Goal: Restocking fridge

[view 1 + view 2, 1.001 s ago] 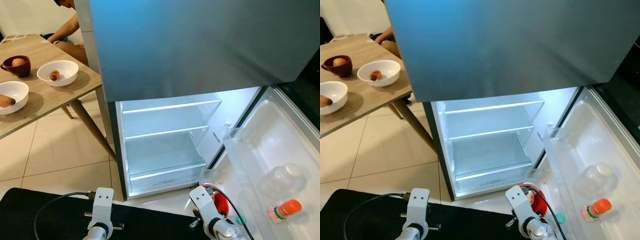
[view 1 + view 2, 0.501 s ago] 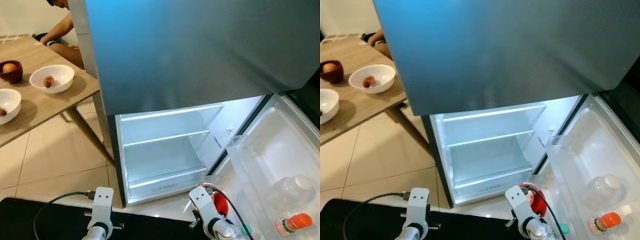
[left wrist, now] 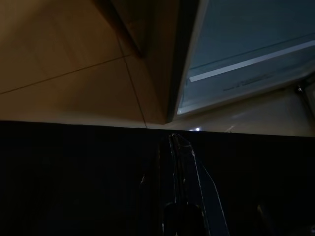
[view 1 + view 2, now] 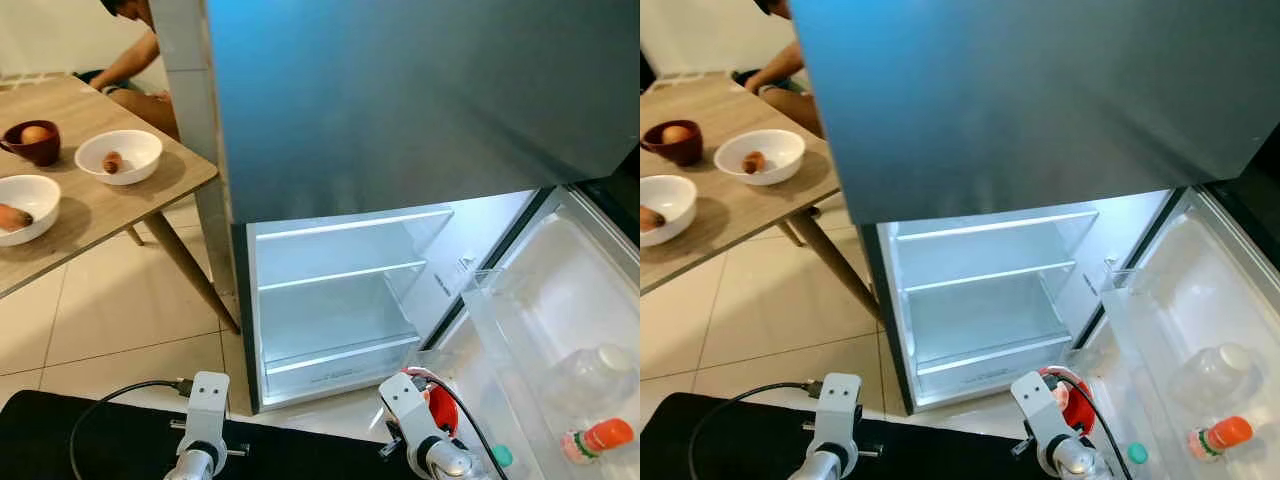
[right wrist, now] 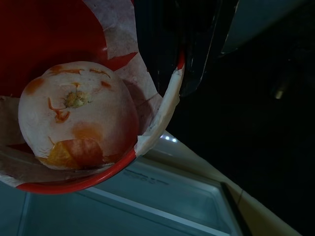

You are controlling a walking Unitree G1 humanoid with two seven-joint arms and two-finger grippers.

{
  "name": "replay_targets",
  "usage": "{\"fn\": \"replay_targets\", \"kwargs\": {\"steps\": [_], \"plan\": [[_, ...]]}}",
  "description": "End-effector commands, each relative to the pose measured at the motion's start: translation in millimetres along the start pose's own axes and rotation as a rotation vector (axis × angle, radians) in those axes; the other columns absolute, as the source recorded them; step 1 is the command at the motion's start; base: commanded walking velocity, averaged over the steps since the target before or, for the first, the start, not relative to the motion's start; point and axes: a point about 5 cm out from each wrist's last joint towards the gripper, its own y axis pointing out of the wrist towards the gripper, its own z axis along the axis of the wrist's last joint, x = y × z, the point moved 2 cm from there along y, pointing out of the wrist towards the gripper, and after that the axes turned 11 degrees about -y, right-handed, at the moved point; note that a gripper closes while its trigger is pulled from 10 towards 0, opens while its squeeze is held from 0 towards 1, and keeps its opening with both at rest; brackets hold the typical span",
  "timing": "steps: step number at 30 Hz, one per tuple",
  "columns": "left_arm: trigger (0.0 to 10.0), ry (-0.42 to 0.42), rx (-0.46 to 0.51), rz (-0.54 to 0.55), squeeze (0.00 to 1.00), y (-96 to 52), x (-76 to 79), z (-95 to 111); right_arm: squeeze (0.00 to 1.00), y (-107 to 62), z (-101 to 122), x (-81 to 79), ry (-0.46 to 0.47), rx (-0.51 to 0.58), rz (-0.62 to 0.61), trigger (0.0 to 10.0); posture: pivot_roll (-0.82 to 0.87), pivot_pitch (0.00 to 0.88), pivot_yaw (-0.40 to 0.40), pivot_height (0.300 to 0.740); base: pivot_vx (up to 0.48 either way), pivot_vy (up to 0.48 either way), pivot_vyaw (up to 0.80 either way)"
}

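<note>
The fridge's lower compartment (image 4: 335,300) stands open and lit, its glass shelves (image 4: 340,272) bare. Low at the fridge's foot, my right gripper (image 5: 191,81) is shut on the rim of a red bowl (image 4: 440,408). The bowl is lined with paper and holds a round, partly peeled orange fruit (image 5: 78,115). My left gripper (image 3: 175,142) hangs idle over my dark front, its fingers together, beside the fridge's lower left corner.
The open fridge door (image 4: 560,300) swings out to the right; its shelf holds a clear white-capped bottle (image 4: 598,365) and an orange-capped bottle (image 4: 598,438). A wooden table (image 4: 110,205) at left carries three bowls of food. A person (image 4: 130,60) sits behind it.
The whole picture has shifted sideways, so the camera moved. The fridge, table and bottles kept their places, and the red bowl stays in my right gripper.
</note>
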Motion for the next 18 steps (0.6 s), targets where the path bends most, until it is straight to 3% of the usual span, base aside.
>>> {"fn": "replay_targets", "kwargs": {"steps": [1,18], "plan": [[10.0,0.011,-0.004,-0.002,0.0,-2.3,-0.5,-3.9,0.0,-0.6,-1.9,-0.1,-0.009,-0.007,-0.004,10.0,-0.1,0.063,-0.036,0.72,0.0,0.0,0.0],[10.0,0.011,0.0,0.004,0.0,-1.3,0.2,-2.0,0.0,-0.2,-0.7,2.5,-0.011,-0.008,-0.007,10.0,-0.1,0.065,-0.036,0.72,0.0,0.0,0.0]]}}
